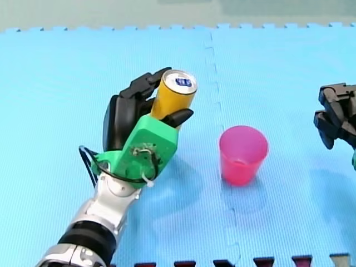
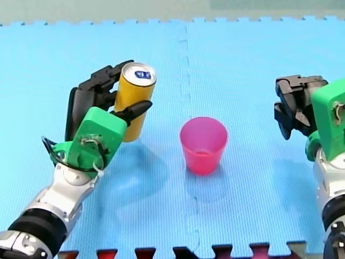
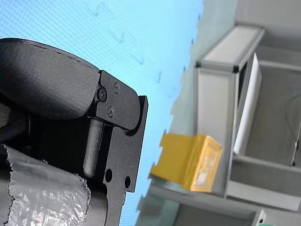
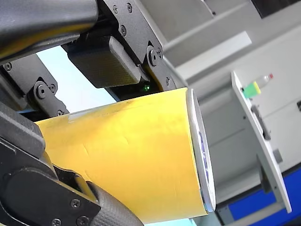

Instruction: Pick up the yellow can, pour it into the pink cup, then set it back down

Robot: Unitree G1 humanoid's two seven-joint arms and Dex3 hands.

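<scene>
Black fingers (image 4: 101, 61) of the left hand (image 1: 125, 114) are wrapped round the yellow can (image 1: 173, 97), thumb across the front, the others behind, a firm hold on the smooth round wall. From the second wrist view you can see that the can's skin is matte, a hard ribbed pad is pressed on it, and the silver rim is a thin bright ring. The can is tipped a little, its flat lid with a blue mark leaning toward the cup, and its base is hidden behind the green wrist block (image 1: 147, 147). To its right, apart from it, the pink cup (image 1: 242, 154) stands upright on the mat, a tapered, slightly see-through plastic shape with its mouth open. The right hand (image 2: 295, 105) is further right, well apart, curled on nothing. Under it all lies the blue foam mat (image 1: 278, 67), finely ribbed and joined by jigsaw seams.
</scene>
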